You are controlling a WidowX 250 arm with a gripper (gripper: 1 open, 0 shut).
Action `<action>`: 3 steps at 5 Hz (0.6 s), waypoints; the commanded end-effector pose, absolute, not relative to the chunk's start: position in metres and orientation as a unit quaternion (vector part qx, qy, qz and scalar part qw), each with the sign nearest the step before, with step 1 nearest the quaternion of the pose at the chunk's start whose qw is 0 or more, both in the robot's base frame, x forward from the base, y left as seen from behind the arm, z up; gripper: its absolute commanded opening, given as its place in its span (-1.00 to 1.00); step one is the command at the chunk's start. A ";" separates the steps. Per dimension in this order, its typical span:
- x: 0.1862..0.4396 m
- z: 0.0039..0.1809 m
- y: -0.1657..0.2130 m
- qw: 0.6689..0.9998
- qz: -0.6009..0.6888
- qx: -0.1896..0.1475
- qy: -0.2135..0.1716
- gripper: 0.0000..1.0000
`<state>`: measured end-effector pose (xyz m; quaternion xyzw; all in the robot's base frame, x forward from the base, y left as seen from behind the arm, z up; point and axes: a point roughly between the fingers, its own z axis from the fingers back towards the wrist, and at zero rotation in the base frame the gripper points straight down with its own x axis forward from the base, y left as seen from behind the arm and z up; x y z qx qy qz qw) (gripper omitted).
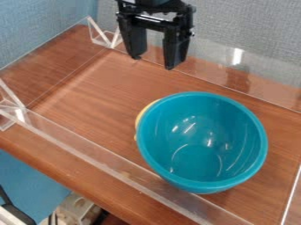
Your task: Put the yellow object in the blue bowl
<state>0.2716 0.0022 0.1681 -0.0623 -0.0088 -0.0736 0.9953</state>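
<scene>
A large glossy teal-blue bowl [201,141] sits on the wooden tabletop at the right. The yellow object [141,115] shows only as a thin yellow-orange sliver peeking out behind the bowl's left rim; the bowl hides the rest of it. My black gripper [156,51] hangs above the table at the back, up and to the left of the bowl, pointing down. Its two fingers stand apart with nothing between them, well clear of both the bowl and the yellow object.
Low clear acrylic walls [83,163] ring the wooden table [94,88], with triangular brackets at the back left [104,33] and the near left corner [12,105]. Bare wood lies left of the bowl. A blue wall stands behind.
</scene>
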 end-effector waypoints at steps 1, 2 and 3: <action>0.270 0.182 -0.002 0.996 -0.051 -0.064 -0.037 1.00; 0.262 0.181 -0.013 0.996 -0.043 -0.072 -0.033 1.00; 0.258 0.181 -0.013 0.994 -0.075 -0.073 -0.033 1.00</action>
